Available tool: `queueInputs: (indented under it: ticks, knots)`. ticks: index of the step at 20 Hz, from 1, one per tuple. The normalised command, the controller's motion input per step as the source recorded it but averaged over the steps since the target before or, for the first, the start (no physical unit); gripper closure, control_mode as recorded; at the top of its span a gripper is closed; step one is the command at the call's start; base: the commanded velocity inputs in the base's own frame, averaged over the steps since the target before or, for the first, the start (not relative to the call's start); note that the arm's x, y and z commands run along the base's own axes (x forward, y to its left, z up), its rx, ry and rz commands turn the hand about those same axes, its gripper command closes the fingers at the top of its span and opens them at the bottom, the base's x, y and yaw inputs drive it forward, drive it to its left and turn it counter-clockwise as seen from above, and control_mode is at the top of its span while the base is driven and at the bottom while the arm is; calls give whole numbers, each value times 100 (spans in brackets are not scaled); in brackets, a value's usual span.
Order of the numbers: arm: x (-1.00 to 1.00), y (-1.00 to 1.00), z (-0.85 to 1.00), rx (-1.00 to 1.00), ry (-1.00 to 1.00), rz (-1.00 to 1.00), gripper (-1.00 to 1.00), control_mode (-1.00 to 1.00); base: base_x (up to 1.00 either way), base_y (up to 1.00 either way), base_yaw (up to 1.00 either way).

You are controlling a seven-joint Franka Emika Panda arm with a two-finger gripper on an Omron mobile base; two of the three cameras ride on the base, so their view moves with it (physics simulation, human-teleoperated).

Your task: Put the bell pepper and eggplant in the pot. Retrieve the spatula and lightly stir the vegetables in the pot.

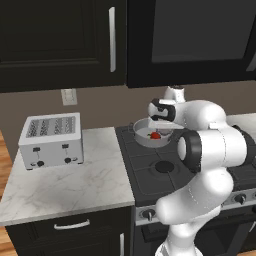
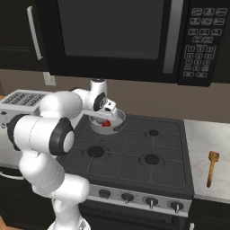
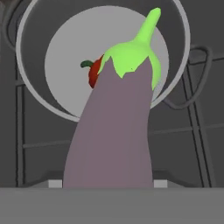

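Note:
A long purple eggplant [image 3: 113, 131] with a green cap fills the middle of the hand view, and my gripper [image 3: 107, 183] is shut on its lower end. It hangs stem-first over the silver pot [image 3: 26, 83] on the stove's back left burner. The red bell pepper [image 3: 94, 74] lies inside the pot, partly hidden behind the eggplant's cap. From the base, the pot [image 1: 142, 135] and bell pepper [image 1: 155, 135] sit just beneath my hand. The wooden spatula [image 2: 211, 167] lies on the counter to the right of the stove.
A silver toaster [image 1: 50, 140] stands on the marble counter left of the stove. A microwave [image 2: 112, 31] hangs low above the stove. The other burners [image 2: 152, 159] are bare. Dark cabinets [image 1: 60, 40] are above the left counter.

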Motion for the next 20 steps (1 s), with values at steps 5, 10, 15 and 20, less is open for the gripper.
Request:
queueInputs:
  ticks: [5,10,15,20]
  knots:
    - [17,0,-42,0,-7,0,100,-100,0,0,0]
    - [9,0,-39,0,-10,0,100,-100,0,0,0]
    - [22,0,-1,0,-9,0,100,-100,0,0,0]
    - [51,0,-2,0,-4,0,100,-100,0,0,0]
